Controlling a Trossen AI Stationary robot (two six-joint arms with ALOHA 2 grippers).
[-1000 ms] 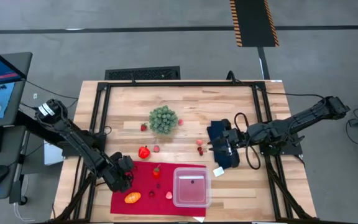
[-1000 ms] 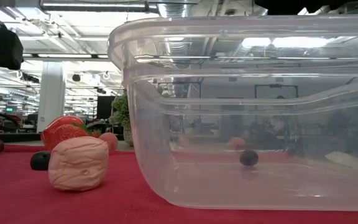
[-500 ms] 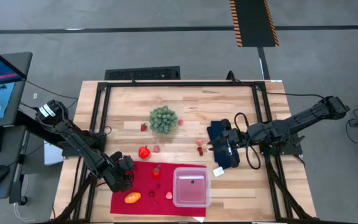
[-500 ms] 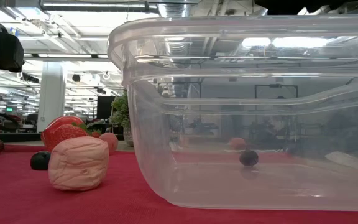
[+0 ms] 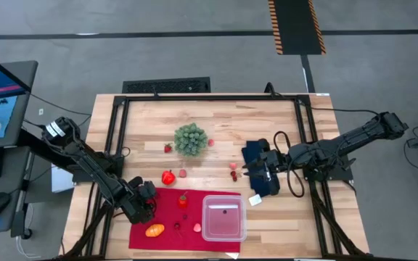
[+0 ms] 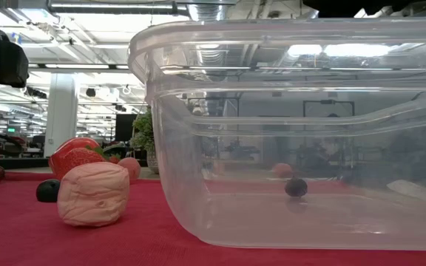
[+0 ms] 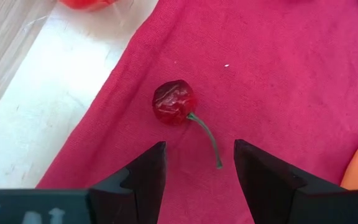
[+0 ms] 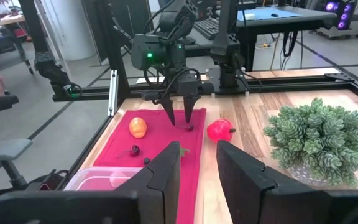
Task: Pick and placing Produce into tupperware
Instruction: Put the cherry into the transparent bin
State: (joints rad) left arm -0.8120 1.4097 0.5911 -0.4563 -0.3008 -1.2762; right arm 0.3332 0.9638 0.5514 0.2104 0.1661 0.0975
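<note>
Cherry [image 7: 174,102], small, dark red and wrinkled, lies on the red cloth [image 7: 278,74] just ahead of the left gripper [image 7: 197,165], its green stem trailing back toward the gap between the jaws. Those jaws stand partly apart and hold nothing. Beyond, the tupperware [image 5: 223,218] sits on the same cloth with a tiny dark berry [image 6: 296,187] inside. Right gripper [image 8: 197,165] hovers over the dark blue cloth [image 5: 260,172], jaws partly apart, empty.

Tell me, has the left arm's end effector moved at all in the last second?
No. In the high view the left end effector sits at the same spot by the red cloth's corner, open above the cherry.
</note>
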